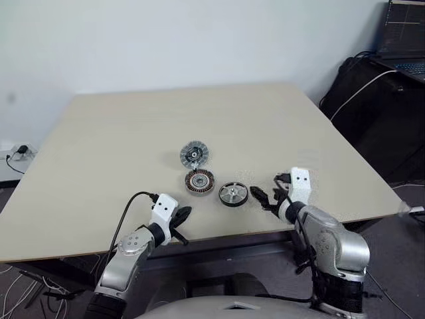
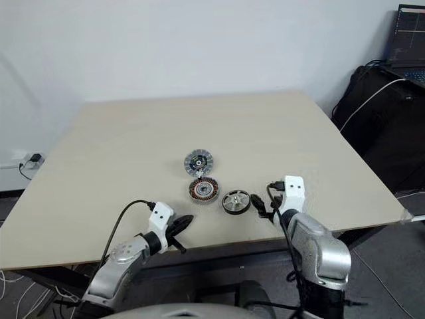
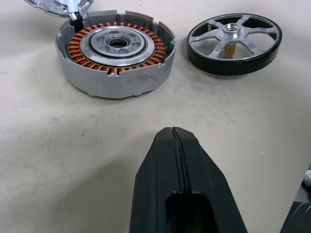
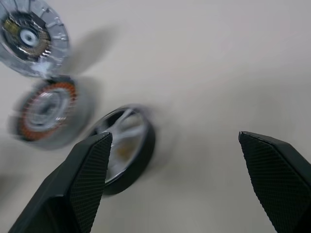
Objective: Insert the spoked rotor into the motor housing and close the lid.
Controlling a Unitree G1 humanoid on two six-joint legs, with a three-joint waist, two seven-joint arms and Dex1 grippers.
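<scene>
The spoked rotor (image 1: 233, 193) lies flat on the table (image 1: 133, 133), silvery spokes inside a dark rim, just right of the motor housing (image 1: 199, 181). The housing is a grey cup with copper windings around its centre (image 3: 115, 45). Behind it lies the lid (image 1: 194, 155), ribbed face up, its edge close to the housing. My right gripper (image 1: 262, 199) stands open a short way right of the rotor (image 4: 127, 145), nothing between its fingers (image 4: 87, 174). My left gripper (image 1: 180, 218) is shut and empty near the table's front edge, pointing toward the housing, its fingers (image 3: 177, 160) pressed together.
The table's front edge runs just under both grippers. To the right of the table stands a black bag (image 1: 372, 113) with a white cable, and a laptop (image 1: 402, 33) above it. Cables and a wall socket (image 1: 20, 154) show at the far left.
</scene>
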